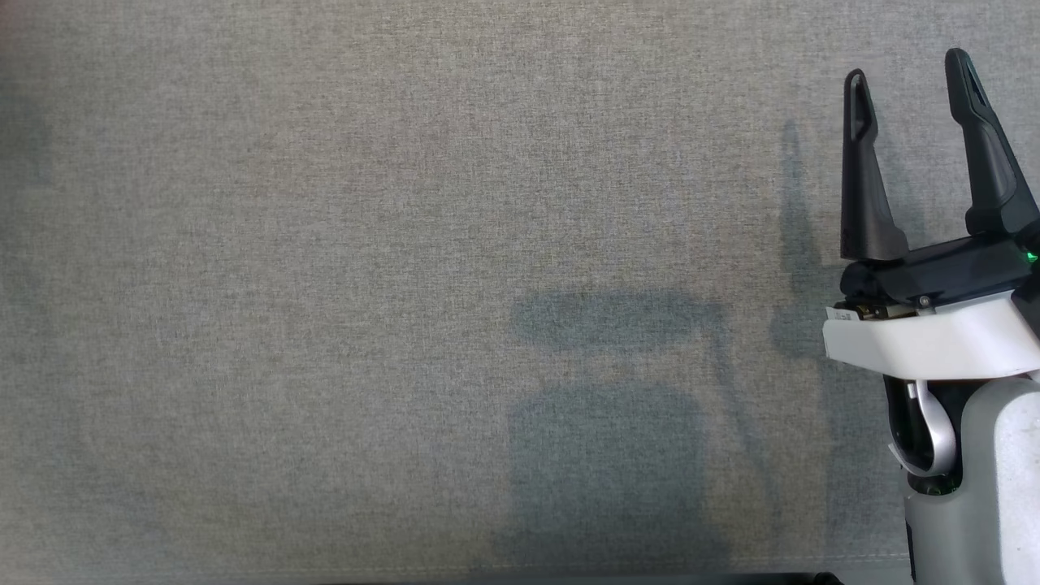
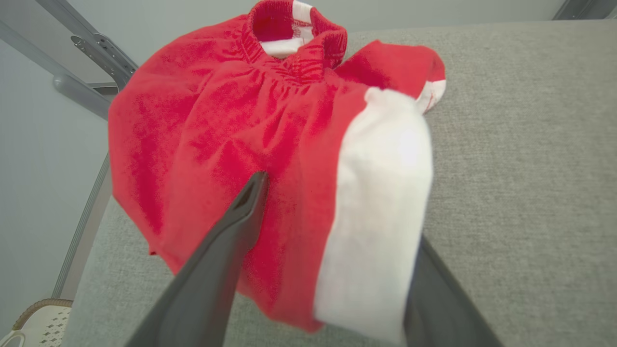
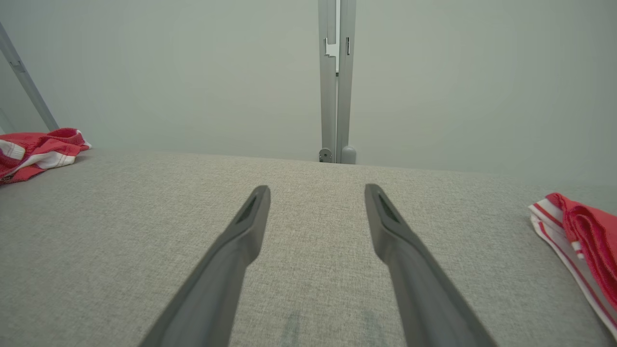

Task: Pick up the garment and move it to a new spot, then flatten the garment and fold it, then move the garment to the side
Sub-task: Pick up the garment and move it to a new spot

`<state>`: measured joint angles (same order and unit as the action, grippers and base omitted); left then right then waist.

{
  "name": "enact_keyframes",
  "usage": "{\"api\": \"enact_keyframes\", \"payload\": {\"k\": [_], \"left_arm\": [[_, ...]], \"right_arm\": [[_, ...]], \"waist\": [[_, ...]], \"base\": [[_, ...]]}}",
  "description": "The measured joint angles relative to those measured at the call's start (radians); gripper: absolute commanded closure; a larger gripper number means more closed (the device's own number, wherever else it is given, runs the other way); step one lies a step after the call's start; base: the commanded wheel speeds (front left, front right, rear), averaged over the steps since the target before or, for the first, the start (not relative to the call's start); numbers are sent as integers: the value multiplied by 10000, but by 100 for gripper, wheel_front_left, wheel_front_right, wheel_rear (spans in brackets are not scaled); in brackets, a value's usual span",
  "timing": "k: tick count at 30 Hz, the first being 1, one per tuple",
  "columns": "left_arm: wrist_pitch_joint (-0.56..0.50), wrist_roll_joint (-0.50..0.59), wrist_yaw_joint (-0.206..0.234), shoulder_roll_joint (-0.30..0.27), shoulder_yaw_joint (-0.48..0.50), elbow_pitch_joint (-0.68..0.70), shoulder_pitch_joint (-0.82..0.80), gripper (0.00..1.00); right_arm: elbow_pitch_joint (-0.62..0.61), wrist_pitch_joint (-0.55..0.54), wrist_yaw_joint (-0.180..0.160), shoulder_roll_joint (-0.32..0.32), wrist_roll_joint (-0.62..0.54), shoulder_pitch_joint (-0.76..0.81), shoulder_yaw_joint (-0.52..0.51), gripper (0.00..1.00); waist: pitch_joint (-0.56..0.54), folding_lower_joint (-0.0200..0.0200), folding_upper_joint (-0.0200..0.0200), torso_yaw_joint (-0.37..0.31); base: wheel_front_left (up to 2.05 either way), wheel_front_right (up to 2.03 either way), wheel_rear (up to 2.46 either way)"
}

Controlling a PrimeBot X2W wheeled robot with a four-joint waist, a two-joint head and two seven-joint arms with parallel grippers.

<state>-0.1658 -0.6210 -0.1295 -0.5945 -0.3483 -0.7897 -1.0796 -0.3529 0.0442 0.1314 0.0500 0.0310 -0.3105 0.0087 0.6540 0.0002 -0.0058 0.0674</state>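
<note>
The left hand [image 2: 315,185] is holding its fingers wide apart, not pinched together. The red garment [image 2: 217,120] is sitting bunched between them, near an edge of the grey worktop [image 2: 520,168], with its elastic waistband [image 2: 294,33] lying farthest from the wrist. Its white band [image 2: 381,202] is hanging in front of one finger and hiding the tip. The other finger [image 2: 241,226] is showing dark in front of the red fabric. Whether either finger is touching the fabric I cannot tell. The garment's near hem is looking blurred.

The right hand [image 1: 908,69] is hovering over the worktop at the right of the head view, with its fingers pointing up that view and standing apart. In its wrist view a striped cloth [image 3: 38,149] is lying at the far left of the worktop. A second cloth [image 3: 578,241] is lying at the right edge. Both are well apart from the fingers. A grey post [image 3: 336,82] is standing against the wall behind.
</note>
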Motion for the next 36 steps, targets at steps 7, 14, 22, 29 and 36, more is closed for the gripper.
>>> {"api": "enact_keyframes", "payload": {"k": [7, 14, 22, 29, 36], "left_arm": [[656, 54, 19, 15, -184, -1009, -428, 100], [1463, 77, 19, 174, -370, -1595, -794, 100], [1866, 150, 6, -134, -869, -1626, -1150, 100], [1887, 201, 4, -575, -1578, -869, -1409, 100], [1595, 113, 2, -744, -2449, 554, -1517, 100]], "right_arm": [[-130, -75, 0, -2, -56, -1, 23, 0], [-71, 23, 0, 0, -69, -6, 19, 0], [558, 464, 0, -2, 270, -10, 58, 0], [1467, 991, 0, 0, 767, 49, 107, 0], [2289, 1404, 0, 2, 1149, 348, 61, 0]], "waist": [[43, 0, 0, 62], [-91, 0, 0, 70], [-658, -1, 0, -25], [-1529, -1, 0, -210], [-2639, -1, 0, -470]], "base": [[0, 0, 0], [0, 0, 0], [0, 0, 0], [0, 0, 0], [0, 0, 0]]}}
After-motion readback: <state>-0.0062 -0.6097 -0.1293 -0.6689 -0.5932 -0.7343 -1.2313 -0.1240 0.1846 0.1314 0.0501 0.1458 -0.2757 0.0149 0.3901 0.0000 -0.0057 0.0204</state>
